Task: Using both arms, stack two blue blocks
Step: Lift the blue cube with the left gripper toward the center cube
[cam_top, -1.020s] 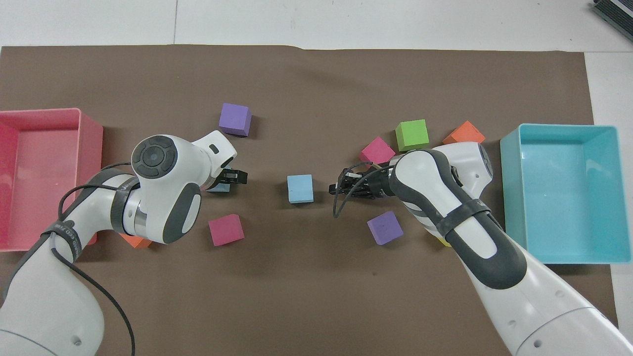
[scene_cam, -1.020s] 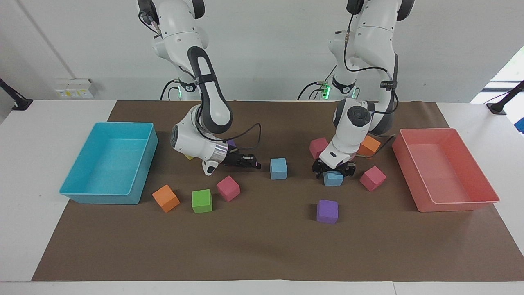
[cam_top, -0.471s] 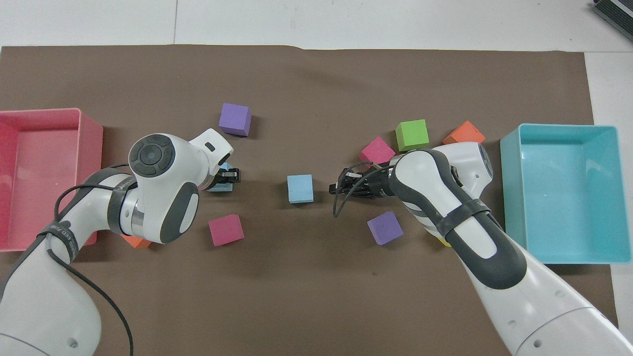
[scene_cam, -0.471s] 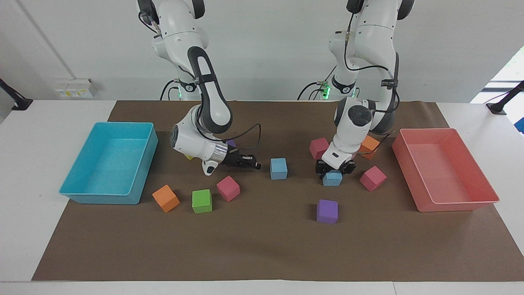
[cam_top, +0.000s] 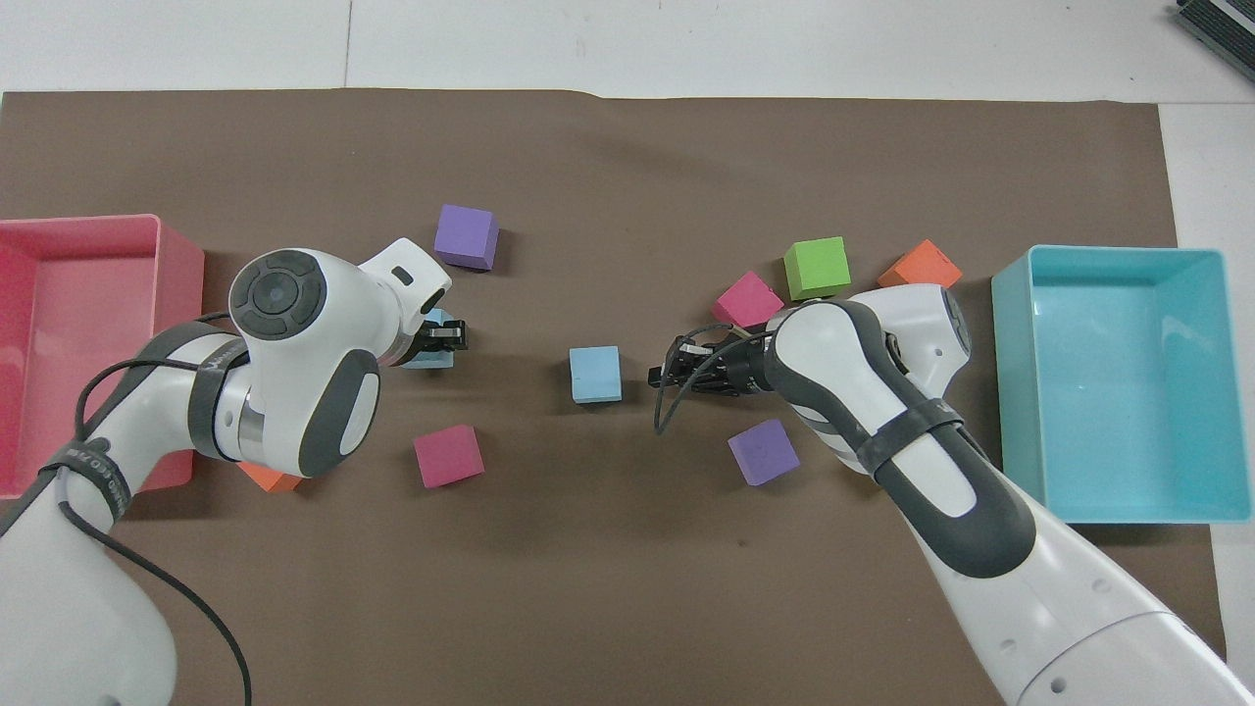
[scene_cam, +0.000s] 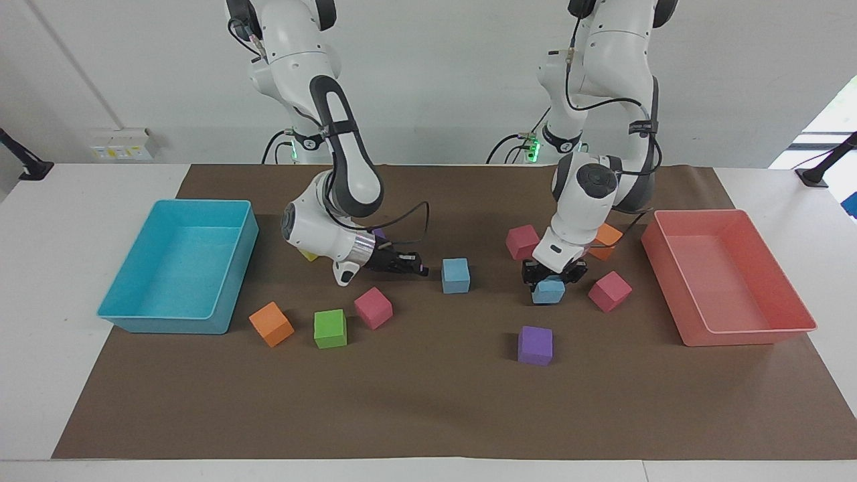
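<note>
One sky-blue block [scene_cam: 455,275] lies on the brown mat near the table's middle; it also shows in the overhead view [cam_top: 595,374]. My right gripper [scene_cam: 414,264] lies low and level beside it, toward the right arm's end, a short gap away, fingers together and empty; it also shows in the overhead view [cam_top: 670,375]. My left gripper [scene_cam: 549,277] points down and is shut on the second blue block [scene_cam: 549,292], holding it at or just above the mat. In the overhead view the left wrist covers most of that block [cam_top: 436,350].
A turquoise tray [scene_cam: 167,326] stands at the right arm's end and a pink tray [scene_cam: 736,337] at the left arm's end. Magenta [scene_cam: 610,291], magenta [scene_cam: 521,242], orange [scene_cam: 606,239] and purple [scene_cam: 535,345] cubes surround the left gripper. Magenta [scene_cam: 373,307], green [scene_cam: 330,328] and orange [scene_cam: 271,323] cubes lie near the right gripper.
My left wrist has risen a little and its fingers have closed on the blue block, which has shifted slightly with them. The right gripper has hardly moved.
</note>
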Controlling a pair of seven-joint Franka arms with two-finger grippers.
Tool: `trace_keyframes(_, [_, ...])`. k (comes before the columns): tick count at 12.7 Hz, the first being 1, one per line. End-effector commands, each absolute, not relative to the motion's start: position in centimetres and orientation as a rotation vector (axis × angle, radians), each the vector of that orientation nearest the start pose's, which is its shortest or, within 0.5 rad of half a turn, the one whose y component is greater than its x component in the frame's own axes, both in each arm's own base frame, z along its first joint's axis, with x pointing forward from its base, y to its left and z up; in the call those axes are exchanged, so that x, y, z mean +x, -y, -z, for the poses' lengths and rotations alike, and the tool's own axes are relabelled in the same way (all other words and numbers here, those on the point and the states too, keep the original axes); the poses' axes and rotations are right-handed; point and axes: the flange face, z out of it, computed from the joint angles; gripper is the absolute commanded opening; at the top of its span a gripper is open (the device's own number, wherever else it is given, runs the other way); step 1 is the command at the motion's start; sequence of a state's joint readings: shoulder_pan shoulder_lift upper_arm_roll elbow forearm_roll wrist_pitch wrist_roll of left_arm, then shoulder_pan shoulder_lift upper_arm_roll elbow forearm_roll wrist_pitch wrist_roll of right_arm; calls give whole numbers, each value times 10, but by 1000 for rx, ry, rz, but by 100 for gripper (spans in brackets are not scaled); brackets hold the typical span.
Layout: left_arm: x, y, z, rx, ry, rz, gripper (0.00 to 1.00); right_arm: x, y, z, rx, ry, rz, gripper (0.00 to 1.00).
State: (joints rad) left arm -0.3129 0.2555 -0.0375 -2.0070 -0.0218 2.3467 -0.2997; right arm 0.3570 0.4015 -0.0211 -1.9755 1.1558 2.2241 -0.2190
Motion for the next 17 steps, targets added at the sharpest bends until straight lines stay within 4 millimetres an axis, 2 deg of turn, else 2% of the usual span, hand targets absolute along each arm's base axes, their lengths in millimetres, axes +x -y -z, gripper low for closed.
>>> trace_keyframes(1, [568, 234, -368, -3186, -29, 110, 4, 563, -228, -265, -2277, -352, -209, 0])
trace_keyframes(6, [557, 317, -394, -3221, -70, 206, 3, 562, -220, -262, -2273, -342, -213, 0])
trace_keyframes(7, [555, 337, -392, -3231, -51, 208, 3, 562, -220, -262, -2275, -337, -210, 0])
trace_keyframes(9, [550, 364, -393, -3244, -26, 212, 3, 560, -219, -260, -2276, -340, -214, 0])
trace_keyframes(11, [540, 392, -380, -3246, -14, 185, 3, 560, -219, -260, -2277, -339, -212, 0])
trace_keyframes(14, [529, 409, -376, -3248, -2, 168, 2, 560, -220, -260, -2277, -337, -213, 0])
trace_keyframes(16, [523, 406, -370, -3207, -8, 84, 3, 560, -220, -260, -2277, -337, -213, 0])
trace_keyframes(17, [520, 405, -373, -3192, -10, 53, 4, 560, -219, -260, -2277, -339, -212, 0])
